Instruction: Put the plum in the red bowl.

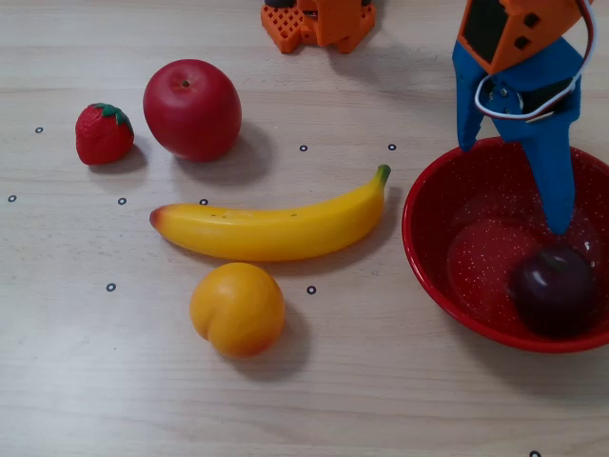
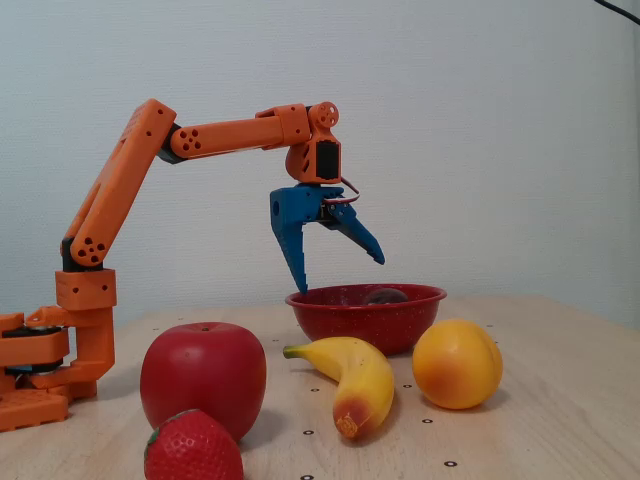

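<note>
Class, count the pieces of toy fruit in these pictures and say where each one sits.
5. The strawberry and apple sit far left on the table in the top-down fixed view, the banana mid-table, the peach just below it, and the plum inside the red bowl.

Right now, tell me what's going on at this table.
An orange robot arm is dropping fruit into a bowl. The plum lies inside the red bowl, free of the gripper, which hangs open just above the bowl. In the side-on fixed view only the plum's top peeks over the rim. The apple, strawberry, banana and peach sit untouched on the table.
</note>
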Motion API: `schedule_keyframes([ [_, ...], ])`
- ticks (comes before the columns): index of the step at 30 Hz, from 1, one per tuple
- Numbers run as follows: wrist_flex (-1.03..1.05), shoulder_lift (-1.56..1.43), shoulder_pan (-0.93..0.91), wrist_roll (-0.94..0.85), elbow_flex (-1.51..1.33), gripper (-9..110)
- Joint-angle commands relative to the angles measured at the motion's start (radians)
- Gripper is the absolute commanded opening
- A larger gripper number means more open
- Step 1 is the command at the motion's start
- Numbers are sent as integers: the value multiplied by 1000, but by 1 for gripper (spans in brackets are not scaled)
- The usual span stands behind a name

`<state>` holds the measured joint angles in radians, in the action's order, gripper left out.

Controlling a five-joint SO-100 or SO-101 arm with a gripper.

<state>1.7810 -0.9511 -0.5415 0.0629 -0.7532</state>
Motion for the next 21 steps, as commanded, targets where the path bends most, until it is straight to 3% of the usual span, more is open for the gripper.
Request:
schedule_keyframes([
  [1, 3, -201, -3, 20, 74, 58],
  [3, 3, -256, 9, 26, 61, 54],
  [15, -106, -733, 193, 84, -270, 1],
  [21, -232, -1114, 341, 150, -698, 0],
])
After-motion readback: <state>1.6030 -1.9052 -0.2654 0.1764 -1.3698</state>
